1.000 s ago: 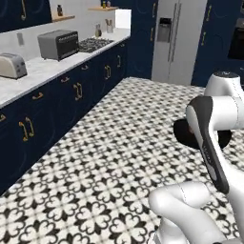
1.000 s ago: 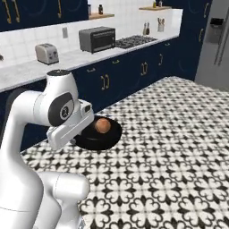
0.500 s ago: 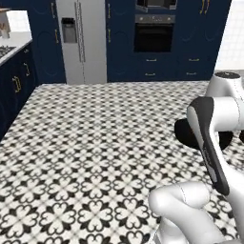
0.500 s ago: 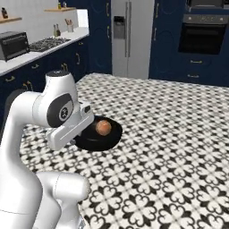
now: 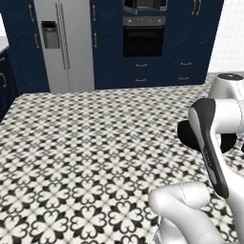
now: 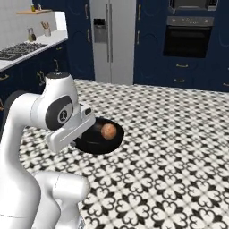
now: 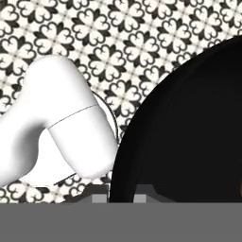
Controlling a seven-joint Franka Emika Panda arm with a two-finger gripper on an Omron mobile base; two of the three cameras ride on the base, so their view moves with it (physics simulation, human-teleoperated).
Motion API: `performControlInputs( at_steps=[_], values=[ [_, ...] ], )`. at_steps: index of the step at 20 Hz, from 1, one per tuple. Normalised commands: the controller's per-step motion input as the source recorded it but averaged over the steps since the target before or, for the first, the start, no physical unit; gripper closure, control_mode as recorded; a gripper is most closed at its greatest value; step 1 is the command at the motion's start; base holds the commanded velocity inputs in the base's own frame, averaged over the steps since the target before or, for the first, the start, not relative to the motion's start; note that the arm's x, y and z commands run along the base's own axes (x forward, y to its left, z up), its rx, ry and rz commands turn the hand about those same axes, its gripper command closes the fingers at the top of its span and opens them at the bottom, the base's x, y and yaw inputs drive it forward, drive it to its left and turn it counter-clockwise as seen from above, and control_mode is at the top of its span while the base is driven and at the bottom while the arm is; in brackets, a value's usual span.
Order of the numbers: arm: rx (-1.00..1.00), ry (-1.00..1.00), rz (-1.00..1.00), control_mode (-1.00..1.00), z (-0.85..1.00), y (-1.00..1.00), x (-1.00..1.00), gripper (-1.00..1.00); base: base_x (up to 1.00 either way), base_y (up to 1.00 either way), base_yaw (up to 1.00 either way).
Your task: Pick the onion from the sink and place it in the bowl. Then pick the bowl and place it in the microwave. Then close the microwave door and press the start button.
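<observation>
The hand (image 7: 124,198) grips the near rim of the bowl (image 6: 100,138), carried level above the floor; the onion (image 6: 108,131) sits inside; the microwave (image 6: 192,4) lies far ahead, upper right.

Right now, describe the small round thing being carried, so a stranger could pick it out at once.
Start at the white robot arm over the black-and-white patterned floor, facing the steel fridge and built-in oven. Beside its elbow it holds up a shallow round black bowl. The small smooth orange-tan onion sits inside, the one warm-coloured spot on black.
</observation>
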Motion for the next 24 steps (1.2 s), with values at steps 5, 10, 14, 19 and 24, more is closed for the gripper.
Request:
performControlInputs(
  at_steps=[5,10,14,19,24],
  values=[
    [0.0,0.0,0.0,1.0,0.0,0.0,0.0,1.0,0.98,-0.42,-0.07],
    [0.0,0.0,0.0,1.0,0.0,0.0,0.0,1.0,1.0,-0.53,-0.05],
    [0.0,0.0,0.0,1.0,0.0,0.0,0.0,1.0,1.0,-0.74,0.0],
    [0.0,0.0,0.0,1.0,0.0,0.0,0.0,1.0,1.0,-0.92,0.0],
    [0.0,0.0,0.0,1.0,0.0,0.0,0.0,1.0,1.0,-0.93,0.14]
  ],
)
